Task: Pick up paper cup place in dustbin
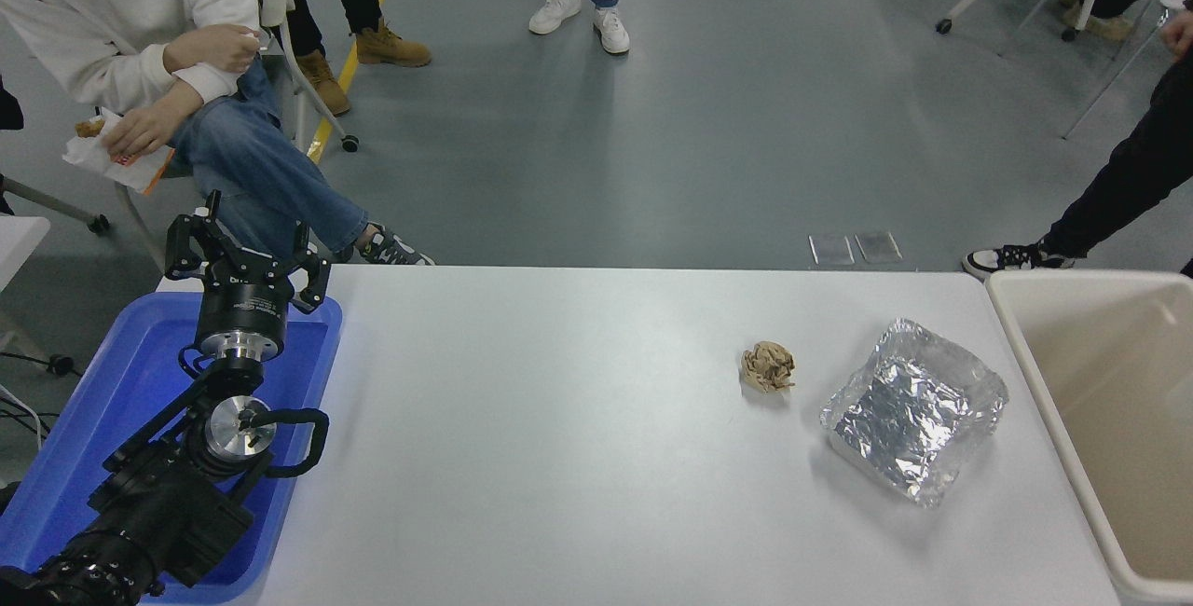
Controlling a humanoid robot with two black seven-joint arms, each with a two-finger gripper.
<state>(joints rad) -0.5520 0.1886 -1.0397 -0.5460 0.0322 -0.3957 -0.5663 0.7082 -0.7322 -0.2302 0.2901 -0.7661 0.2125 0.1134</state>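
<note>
Paper cup: it does not show anywhere in this view, so its place, its long axis and its position relative to the jaws cannot be told.

The large beige rectangular plastic dustbin stands at the right end of the white tabletop. It has smooth matte walls and a thick rounded rim, and its long side runs away from the camera. Only part of its inside is in frame, and that part shows plain cream plastic.

Just left of the bin lies a crinkled silver foil tray. It is roughly square with rumpled, shiny walls, and it sits turned diagonally on the tabletop. A small crumpled brown paper ball, rough and creased, lies near the tray's left corner and does not touch it.

Well apart from these, at the far left, a bright blue shallow plastic tray with a glossy floor sits at the tabletop's left edge. The black left arm comes in from the lower left corner and lies over this tray, with silver metal joints along its length. The left gripper points away from the camera above the tray's far rim, and its black jaws are spread with nothing between them. The right arm is out of frame.

Beyond the tabletop is a grey floor. A seated person in a white sweatshirt and blue jeans is at the upper left, and the legs of other people stand further back.
</note>
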